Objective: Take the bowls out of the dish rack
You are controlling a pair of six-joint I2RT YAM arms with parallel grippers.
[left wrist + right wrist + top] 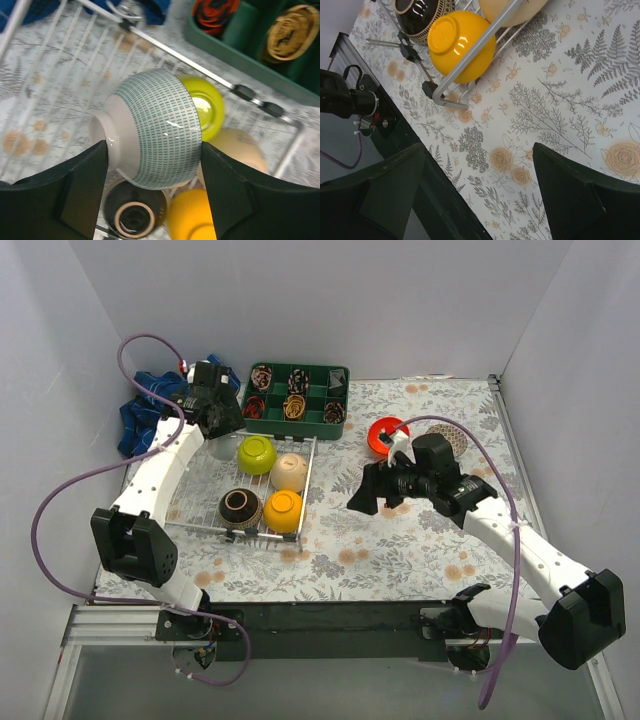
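Observation:
The white wire dish rack (190, 508) holds a lime green bowl (257, 454), a beige bowl (289, 472), a dark brown bowl (240, 508) and a yellow-orange bowl (283, 510). My left gripper (152, 165) is shut on a pale teal-white bowl (152, 130), holding it above the rack (60, 75); it is over the rack's far left corner in the top view (218, 425). My right gripper (372, 492) is open and empty over the cloth, right of the rack. The yellow-orange bowl (460, 42) shows ahead of it. A red bowl (384, 435) lies on the table.
A green compartment tray (296, 427) with coiled items stands at the back. A blue cloth (145, 410) lies at the far left. A patterned bowl (455, 437) sits behind the right arm. The table's front edge (435, 180) is well clear of the right gripper.

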